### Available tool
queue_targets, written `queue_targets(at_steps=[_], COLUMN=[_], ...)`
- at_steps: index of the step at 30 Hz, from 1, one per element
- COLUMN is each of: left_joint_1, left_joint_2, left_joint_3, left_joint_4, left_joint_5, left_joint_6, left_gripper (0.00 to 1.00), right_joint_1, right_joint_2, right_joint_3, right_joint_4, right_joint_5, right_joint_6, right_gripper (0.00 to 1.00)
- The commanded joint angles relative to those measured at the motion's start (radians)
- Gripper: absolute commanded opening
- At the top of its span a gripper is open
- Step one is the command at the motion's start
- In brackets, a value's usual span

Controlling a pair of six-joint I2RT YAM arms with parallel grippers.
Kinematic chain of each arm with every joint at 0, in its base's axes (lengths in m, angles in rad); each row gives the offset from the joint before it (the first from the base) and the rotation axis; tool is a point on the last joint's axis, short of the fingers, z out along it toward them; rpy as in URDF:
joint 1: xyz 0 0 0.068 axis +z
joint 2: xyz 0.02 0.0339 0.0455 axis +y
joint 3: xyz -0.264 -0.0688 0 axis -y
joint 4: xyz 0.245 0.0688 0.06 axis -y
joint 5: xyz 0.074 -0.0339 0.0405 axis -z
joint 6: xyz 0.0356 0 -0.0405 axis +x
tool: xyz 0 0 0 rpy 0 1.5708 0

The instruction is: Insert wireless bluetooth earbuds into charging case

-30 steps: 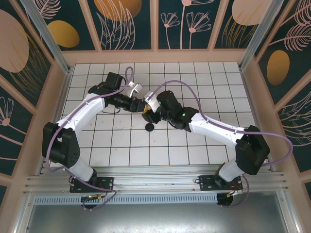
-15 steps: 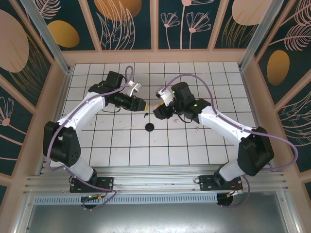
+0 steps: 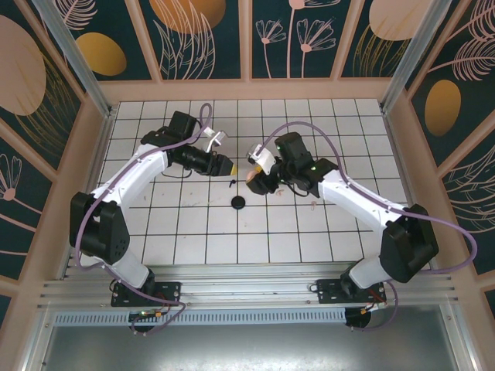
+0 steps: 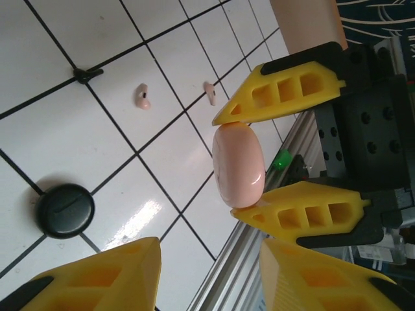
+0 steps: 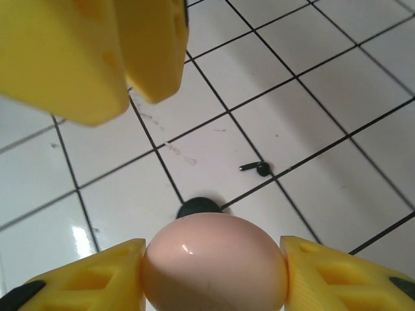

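While left end effector (image 4: 209,259) gapes, right end effector (image 5: 213,251) pinches pink charging case (image 4: 238,165).

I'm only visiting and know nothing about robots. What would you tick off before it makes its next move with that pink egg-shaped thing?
1. Pink case clamped between the right gripper fingers, off the table: ok.
2. Case lid open to take earbuds: not ok, it looks closed.
3. Left gripper open and holding nothing, free to help: ok.
4. Two pink earbuds lying loose and apart from each other: ok.
5. Black earbud lying apart from the black disc: ok.
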Motion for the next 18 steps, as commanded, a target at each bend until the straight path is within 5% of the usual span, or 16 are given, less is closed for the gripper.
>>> queue_targets(at_steps=[1, 10, 18], left_joint_1=[-0.009, -0.03, -0.05], left_joint_2=[-0.022, -0.06, -0.072], left_joint_3=[0.023, -0.015, -0.05], left_joint_4=[-0.03, 0.06, 0.142], left_joint_5=[-0.059, -0.11, -0.068], left_joint_6=[0.045, 0.034, -0.017], left_gripper=[0.45, 0.44, 0.45], right_joint_1=[0.003, 0.037, 0.049], right_joint_2=[-0.034, -0.101, -0.075], right_joint_3=[-0.022, -0.165, -0.128], right_joint_4=[0.137, 0.366, 0.372], right_joint_5=[0.043, 0.017, 0.024], right_joint_6=[-0.151, -0.425, -0.405], right_gripper=[0.5, 0.47, 0.48])
